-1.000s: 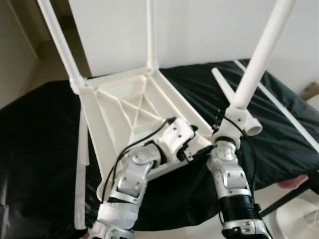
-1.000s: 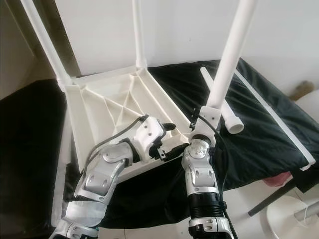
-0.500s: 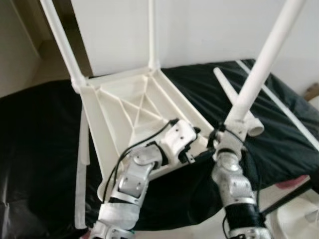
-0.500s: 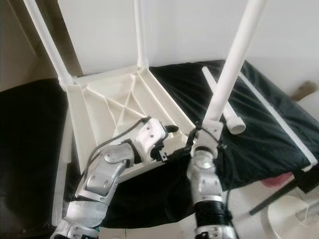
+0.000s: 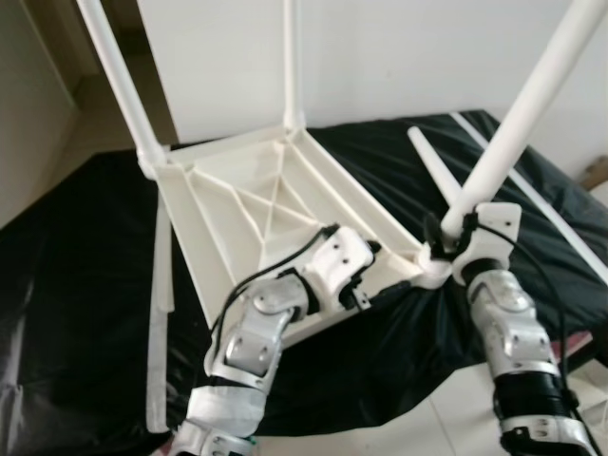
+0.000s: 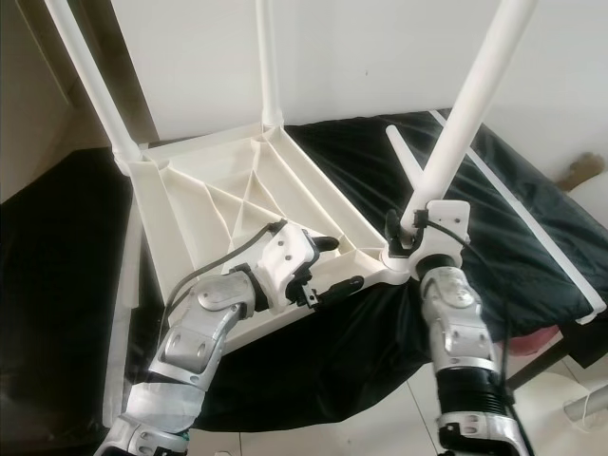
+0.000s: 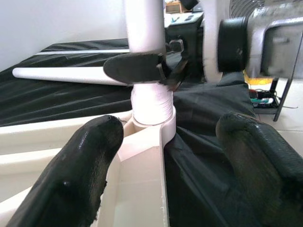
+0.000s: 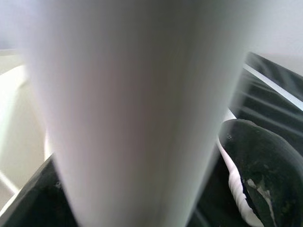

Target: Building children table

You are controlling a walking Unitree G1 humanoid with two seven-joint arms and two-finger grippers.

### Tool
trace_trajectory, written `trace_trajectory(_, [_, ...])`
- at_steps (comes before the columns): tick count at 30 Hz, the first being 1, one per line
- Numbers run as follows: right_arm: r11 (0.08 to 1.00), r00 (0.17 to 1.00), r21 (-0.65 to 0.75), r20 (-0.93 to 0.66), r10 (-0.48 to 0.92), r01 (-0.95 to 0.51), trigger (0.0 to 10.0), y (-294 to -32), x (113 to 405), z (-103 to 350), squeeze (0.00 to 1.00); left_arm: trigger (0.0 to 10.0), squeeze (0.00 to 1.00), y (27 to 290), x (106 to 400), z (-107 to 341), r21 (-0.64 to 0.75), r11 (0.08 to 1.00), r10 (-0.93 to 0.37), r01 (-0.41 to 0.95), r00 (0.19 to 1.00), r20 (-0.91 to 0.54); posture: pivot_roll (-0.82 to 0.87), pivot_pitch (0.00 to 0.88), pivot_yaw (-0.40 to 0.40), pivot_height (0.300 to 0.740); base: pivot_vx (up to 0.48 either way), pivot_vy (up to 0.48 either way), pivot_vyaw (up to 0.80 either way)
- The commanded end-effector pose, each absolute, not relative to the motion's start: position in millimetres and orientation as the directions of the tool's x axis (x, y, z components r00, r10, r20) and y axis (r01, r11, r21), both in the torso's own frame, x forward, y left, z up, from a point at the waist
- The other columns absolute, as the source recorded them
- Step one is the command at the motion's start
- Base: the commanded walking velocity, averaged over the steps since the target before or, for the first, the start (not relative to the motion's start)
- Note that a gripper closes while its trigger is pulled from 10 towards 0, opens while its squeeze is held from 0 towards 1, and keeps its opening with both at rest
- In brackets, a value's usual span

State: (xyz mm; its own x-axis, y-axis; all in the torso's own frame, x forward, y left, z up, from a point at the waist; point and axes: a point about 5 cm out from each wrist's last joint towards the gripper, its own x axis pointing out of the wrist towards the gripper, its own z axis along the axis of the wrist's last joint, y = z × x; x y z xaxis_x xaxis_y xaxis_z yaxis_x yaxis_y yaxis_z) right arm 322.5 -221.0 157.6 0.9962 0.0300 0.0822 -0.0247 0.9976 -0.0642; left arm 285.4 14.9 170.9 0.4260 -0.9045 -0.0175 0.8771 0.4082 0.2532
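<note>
A black sheet (image 5: 85,285) covers the wide surface in front of the robot. On it lies the white children table top (image 5: 256,214), upside down with its ribbed underside facing up and its near edge lifted. Two white legs (image 5: 119,81) already stand in its far corners. A third white leg (image 5: 527,109) leans up to the right, and its lower end sits in the near right corner socket (image 7: 151,123) of the table top. The right gripper (image 5: 446,237) is open around this leg just above the socket. The left gripper (image 5: 370,271) rests at the near edge of the table top beside that corner, its jaws wide apart and holding nothing. One loose leg (image 5: 432,171) lies on the sheet behind.
</note>
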Motion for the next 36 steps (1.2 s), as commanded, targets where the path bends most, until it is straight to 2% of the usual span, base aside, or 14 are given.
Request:
trace_trajectory(1, [0.997,0.994,-0.059,0.086,0.062,-0.058,10.0,-219.6,323.7,157.8,0.00,10.0,0.00,17.2,294.0,173.8,0.255,0.544,-0.829,0.799,0.560,0.015,-0.05,0.000,0.015,0.740,0.000,0.000,0.00])
trace_trajectory(5, [0.984,0.986,-0.105,0.076,0.151,-0.142,10.0,-223.0,326.2,159.0,0.00,10.0,0.00,17.2,294.6,174.4,0.256,0.544,-0.829,0.799,0.559,0.015,-0.06,0.005,0.027,0.740,0.000,0.000,0.00])
trace_trajectory(8, [0.939,0.954,-0.198,0.052,0.295,-0.280,10.0,-222.7,334.9,162.9,0.00,10.0,0.00,17.0,295.9,175.3,0.258,0.539,-0.832,0.802,0.555,0.014,-0.06,0.006,0.039,0.740,0.000,0.000,0.00])
trace_trajectory(10, [0.923,0.943,-0.225,0.044,0.329,-0.312,10.0,-220.7,337.9,163.5,0.00,10.0,0.00,16.6,296.0,175.6,0.258,0.537,-0.833,0.803,0.553,0.014,-0.06,0.006,0.039,0.740,0.000,0.000,0.00])
trace_trajectory(11, [0.911,0.934,-0.236,0.032,0.355,-0.338,8.3,-219.9,340.8,163.1,0.00,10.0,0.00,16.0,296.0,176.0,0.259,0.536,-0.834,0.804,0.551,0.015,-0.06,0.006,0.040,0.740,0.000,0.000,0.00])
trace_trajectory(13, [0.904,0.929,-0.241,0.025,0.369,-0.353,8.3,-219.5,342.8,162.7,0.00,10.0,0.00,15.7,296.1,176.3,0.259,0.534,-0.835,0.804,0.550,0.016,-0.06,0.005,0.042,0.740,0.000,0.000,0.00])
trace_trajectory(14, [0.898,0.923,-0.233,-0.004,0.384,-0.374,0.0,-221.1,348.3,159.6,0.00,10.0,0.00,15.4,296.7,177.0,0.260,0.534,-0.836,0.804,0.549,0.017,-0.06,0.002,0.044,0.740,0.000,0.000,0.00])
trace_trajectory(22, [0.871,0.888,-0.176,-0.047,0.458,-0.458,0.0,-222.6,353.2,154.3,0.00,10.0,0.00,17.3,298.1,179.0,0.266,0.540,-0.831,0.798,0.556,0.020,-0.04,0.000,0.038,0.740,0.000,0.000,0.00])
trace_trajectory(31, [0.868,0.880,-0.144,-0.089,0.467,-0.475,0.0,-226.2,353.6,145.5,0.00,10.0,0.00,18.1,297.4,179.7,0.268,0.543,-0.829,0.796,0.558,0.022,-0.04,0.000,0.039,0.740,0.000,0.000,0.00])
trace_trajectory(32, [0.871,0.881,-0.134,-0.101,0.462,-0.472,2.0,-227.4,354.1,142.5,0.00,10.0,0.00,18.1,297.2,179.7,0.268,0.542,-0.830,0.796,0.558,0.022,-0.04,0.000,0.040,0.740,0.000,0.000,0.00])
trace_trajectory(33, [0.878,0.884,-0.116,-0.113,0.453,-0.465,10.0,-228.0,354.4,139.3,0.00,10.0,0.00,18.1,297.0,179.6,0.268,0.541,-0.830,0.797,0.557,0.022,-0.04,0.001,0.039,0.740,0.000,0.000,0.00])
trace_trajectory(36, [0.903,0.905,-0.105,-0.138,0.403,-0.418,10.0,-228.3,355.4,132.5,0.00,10.0,0.00,17.3,296.3,179.3,0.268,0.538,-0.832,0.799,0.554,0.021,-0.04,0.001,0.039,0.740,0.000,0.000,0.00])
